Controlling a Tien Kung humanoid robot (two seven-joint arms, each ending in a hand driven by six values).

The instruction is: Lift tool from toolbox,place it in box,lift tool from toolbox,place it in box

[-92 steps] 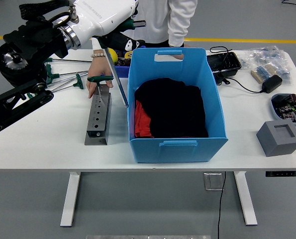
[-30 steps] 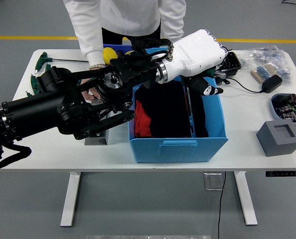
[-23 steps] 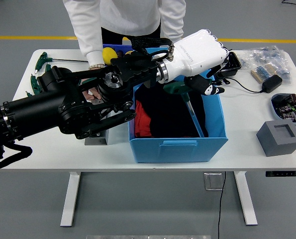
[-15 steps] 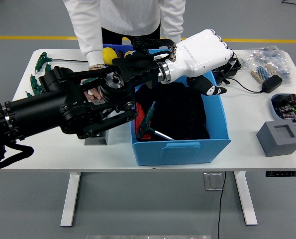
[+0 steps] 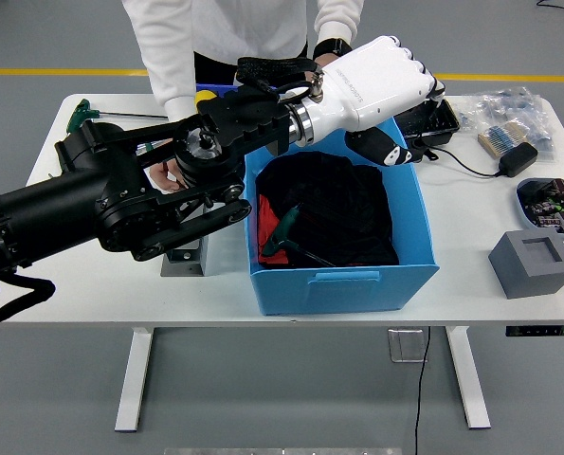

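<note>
On the far left of the desk [image 5: 92, 284] lie spare green-handled T-wrenches [image 5: 82, 108]. At least one shows clearly and the black arm hides the rest, so I cannot give a sure count. Their place beside the rack suggests they wait their turn.

Next comes the one grey toolbox rack [image 5: 184, 256], a drilled metal block standing on the desk just left of the bin. Only its near end peeks out beneath the arm, and whether any tool stands in it cannot be seen.

One robot arm is in view, the left one, reaching from the left across to the bin. Its white left hand [image 5: 381, 81] hovers over the bin's far right corner with fingers loosely curled downward and nothing between them. I judge it has let go.

The one blue box [image 5: 338, 289] sits mid-desk, padded with black and red cloth, likely to cushion dropped tools. One green-handled tool [image 5: 289, 237] lies on that cloth at the near left inside, so one placement looks done.

A person in white stands behind the box; one of their hands [image 5: 172, 173] rests by the rack, probably to steady it.

On the right are one black tray, one bag of parts, one adapter and one grey block [image 5: 534, 262].
</note>
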